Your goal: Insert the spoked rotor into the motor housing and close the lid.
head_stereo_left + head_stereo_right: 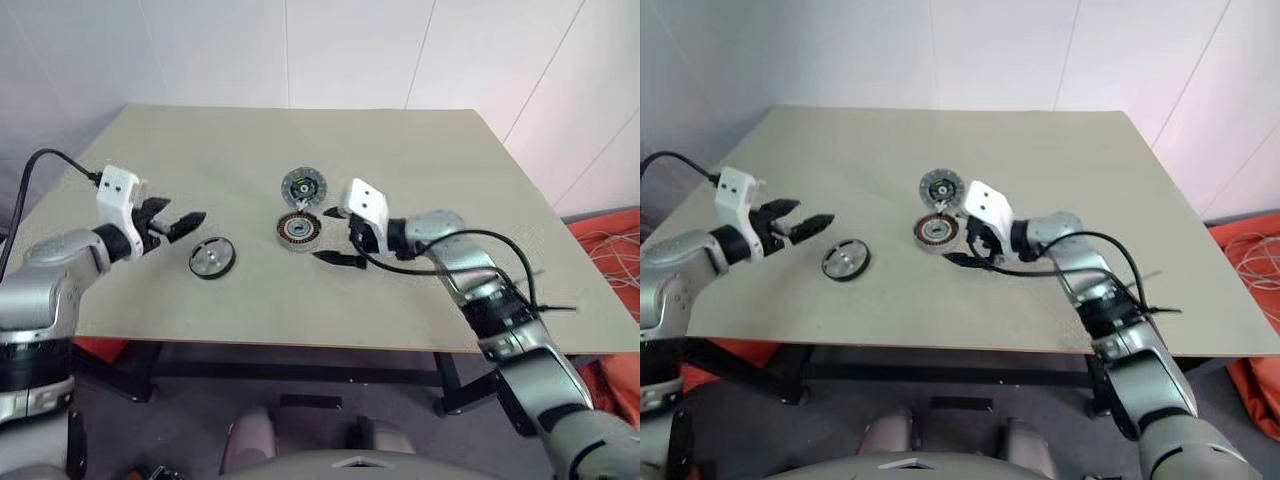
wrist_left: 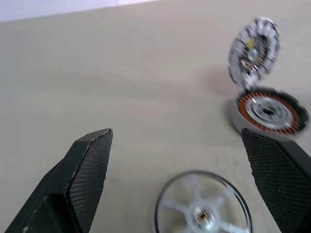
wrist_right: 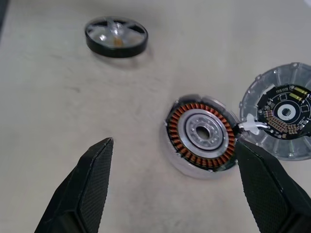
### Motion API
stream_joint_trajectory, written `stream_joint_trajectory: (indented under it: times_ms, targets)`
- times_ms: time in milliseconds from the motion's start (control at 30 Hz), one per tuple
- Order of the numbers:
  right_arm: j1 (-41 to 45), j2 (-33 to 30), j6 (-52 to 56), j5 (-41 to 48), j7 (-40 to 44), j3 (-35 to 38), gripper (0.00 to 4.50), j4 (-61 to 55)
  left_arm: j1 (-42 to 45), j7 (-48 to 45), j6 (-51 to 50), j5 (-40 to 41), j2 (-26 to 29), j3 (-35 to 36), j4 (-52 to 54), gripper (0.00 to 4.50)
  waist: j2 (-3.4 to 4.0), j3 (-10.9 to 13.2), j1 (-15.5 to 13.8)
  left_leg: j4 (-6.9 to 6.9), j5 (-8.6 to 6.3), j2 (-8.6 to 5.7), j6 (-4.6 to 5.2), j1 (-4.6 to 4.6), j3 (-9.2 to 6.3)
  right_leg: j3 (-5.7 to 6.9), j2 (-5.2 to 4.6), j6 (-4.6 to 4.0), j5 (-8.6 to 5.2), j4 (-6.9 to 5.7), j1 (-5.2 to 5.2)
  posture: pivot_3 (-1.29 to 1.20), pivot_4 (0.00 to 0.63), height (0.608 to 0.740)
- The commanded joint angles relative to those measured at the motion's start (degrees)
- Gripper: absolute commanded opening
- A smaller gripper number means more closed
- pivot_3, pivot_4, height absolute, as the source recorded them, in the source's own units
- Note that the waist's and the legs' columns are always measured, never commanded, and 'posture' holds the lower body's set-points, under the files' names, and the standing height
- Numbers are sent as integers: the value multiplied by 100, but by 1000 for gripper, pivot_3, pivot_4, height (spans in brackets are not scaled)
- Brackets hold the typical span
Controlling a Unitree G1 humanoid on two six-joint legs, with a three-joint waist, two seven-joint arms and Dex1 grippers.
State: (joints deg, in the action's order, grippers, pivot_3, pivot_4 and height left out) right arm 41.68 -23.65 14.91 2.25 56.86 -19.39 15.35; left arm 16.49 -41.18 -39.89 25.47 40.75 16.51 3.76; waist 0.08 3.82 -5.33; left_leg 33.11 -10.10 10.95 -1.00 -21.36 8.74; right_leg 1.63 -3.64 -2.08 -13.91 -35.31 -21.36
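Note:
The spoked rotor lies flat on the table, spokes up, left of the other parts. The motor housing sits at mid-table with its copper windings showing. The lid stands tilted just behind the housing, touching its far edge, circuit side facing the front. My left gripper hovers open just left of the rotor, holding nothing; the left wrist view shows the rotor below the fingers. My right gripper stands open right beside the housing, pointing at it, with the housing partly between its fingers.
The beige table has bare surface all around the three parts. A black cable loops along my right arm. Orange material lies on the floor past the table's right edge.

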Motion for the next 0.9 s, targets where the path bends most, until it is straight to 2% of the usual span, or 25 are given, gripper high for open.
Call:
stream_joint_trajectory:
  times_ms: [33,133,267,433,667,867,900]
  targets:
    - [520,166,-77,-418,-21,-290,4500,524,-209,-316,580,-74,191,85,114,4481,-1,0,-6,0,1,0,-1,-2,-1,0,0,0,0,-1,-2,0,0,740]
    - [997,312,-140,-685,371,-633,4500,1157,-520,-672,839,56,170,90,175,4481,-1,1,4,1,0,-2,-1,-4,1,-3,-1,0,0,-6,-6,0,0,740]
    - [1554,453,-491,-914,755,-840,4500,2041,-526,-1142,1057,248,208,53,126,4481,-5,3,-14,5,1,-1,-2,-13,0,-1,0,-3,-1,-18,-18,0,0,740]
    - [2148,656,-1136,-1343,1057,-1101,4500,3110,-484,-1641,1827,-79,380,-191,-70,4481,-5,3,5,12,2,2,-4,-19,3,-4,-1,-7,-3,-40,-39,0,0,740]
    - [2813,987,-2034,-2059,1260,-1482,4500,4334,-417,-1926,1608,183,415,-303,45,4481,-4,4,15,20,5,8,-8,-59,6,-3,2,-18,-6,-54,-84,0,0,740]
    - [3187,1260,-2538,-2574,1009,-1594,4500,5067,-534,-1947,1326,290,482,-313,336,4481,-3,5,27,22,4,21,-8,-71,5,-2,15,-27,-11,-59,-97,0,0,740]
    - [3226,1295,-2611,-2654,999,-1612,4098,5136,-541,-1927,1311,302,480,-299,368,4500,-2,5,27,22,4,26,-8,-71,5,-2,20,-29,-12,-58,-97,0,0,740]
